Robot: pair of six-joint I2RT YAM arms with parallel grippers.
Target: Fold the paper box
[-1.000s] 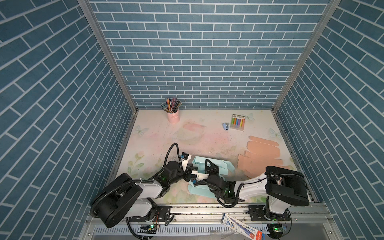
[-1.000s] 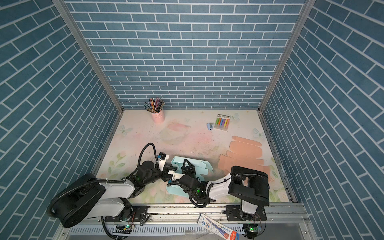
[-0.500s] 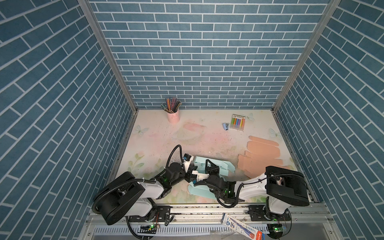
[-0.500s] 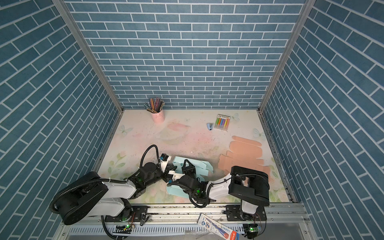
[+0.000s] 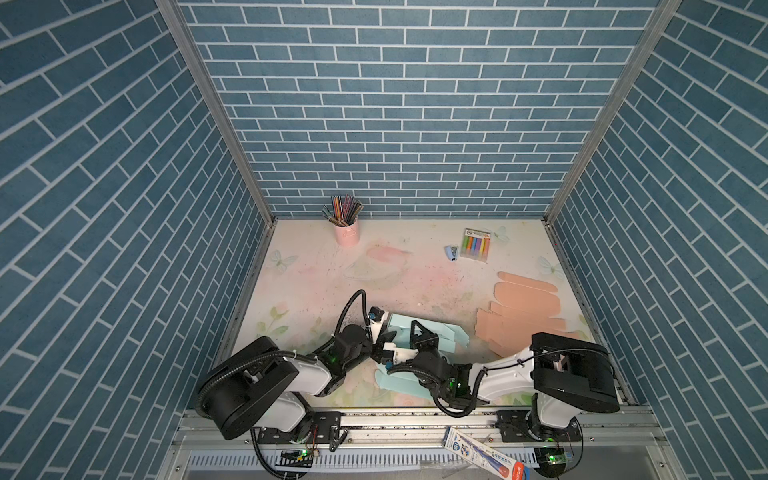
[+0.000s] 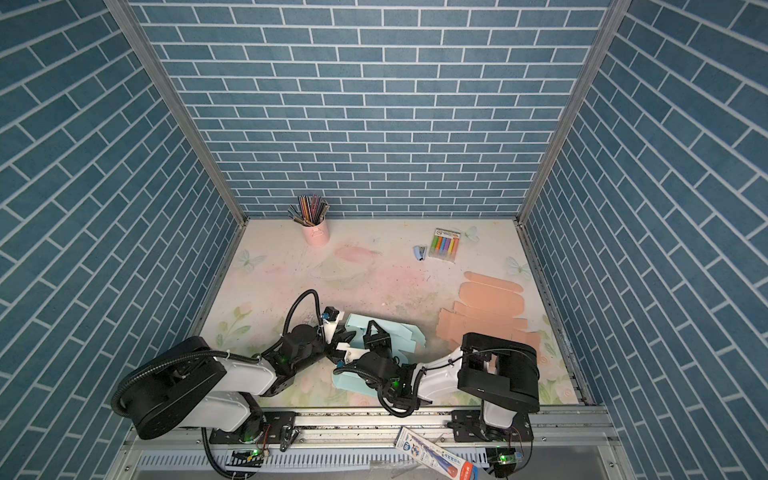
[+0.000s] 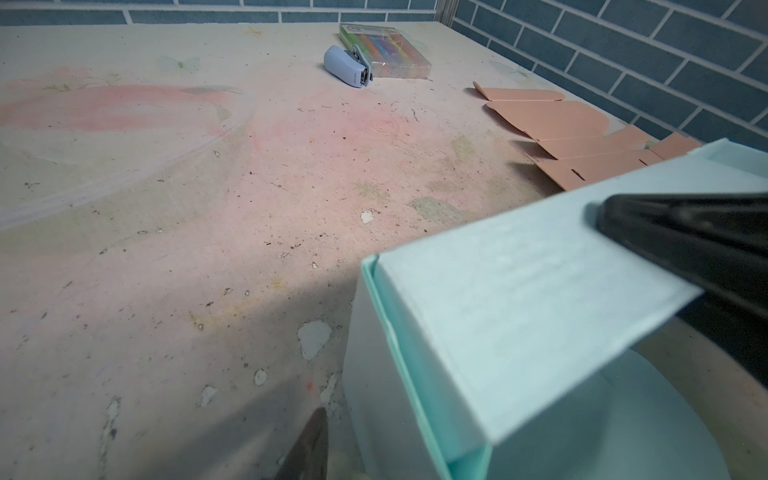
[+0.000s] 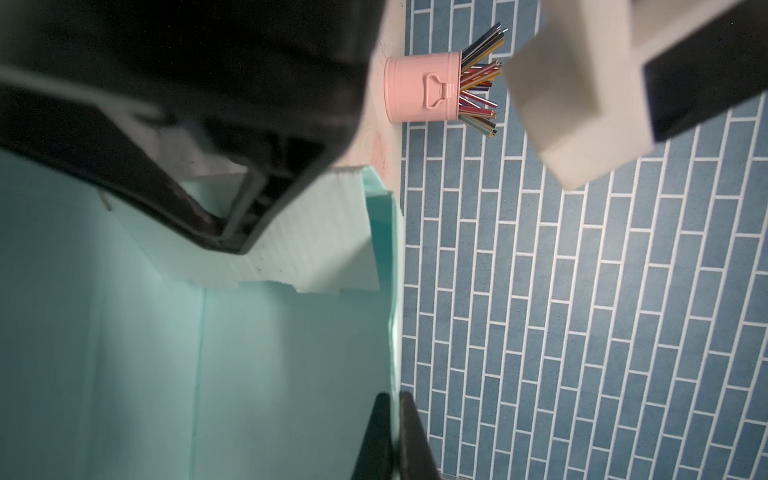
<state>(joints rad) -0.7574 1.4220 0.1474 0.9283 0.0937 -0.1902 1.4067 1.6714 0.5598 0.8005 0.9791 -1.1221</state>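
Down at the near edge of the table [image 5: 332, 282], midway between the two arms, sits the paper box [image 5: 440, 332]. It is a pale mint card shell, part-formed, with matte faces, crisp creased corners and a faint ribbed grain on its inner side. In the left wrist view one wall stands upright and a broad flat flap [image 7: 519, 299] leans over it at a slant, its free edge cut straight. The left gripper [image 5: 385, 341] is at the box's left end with its jaws apart: one black, tapered finger [image 7: 685, 253] lies against the flap, while the other fingertip [image 7: 311, 444] hangs clear of the upright wall, so nothing is pinched. The right gripper [image 5: 420, 328] reaches in from the front and is closed on the box; in the right wrist view its two slim black fingers [image 8: 411, 440] nip the thin edge of a side wall. The tabletop is a worn pastel print, flaked and speckled. A round pink metal cup [image 5: 347, 232] of coloured pencils stands at the back wall. A small rounded blue stapler [image 7: 347, 70] lies just beside a clear pack of highlighters [image 7: 386, 52]. Flat salmon card blanks [image 5: 523, 307] with rounded tabs overlap on the right.
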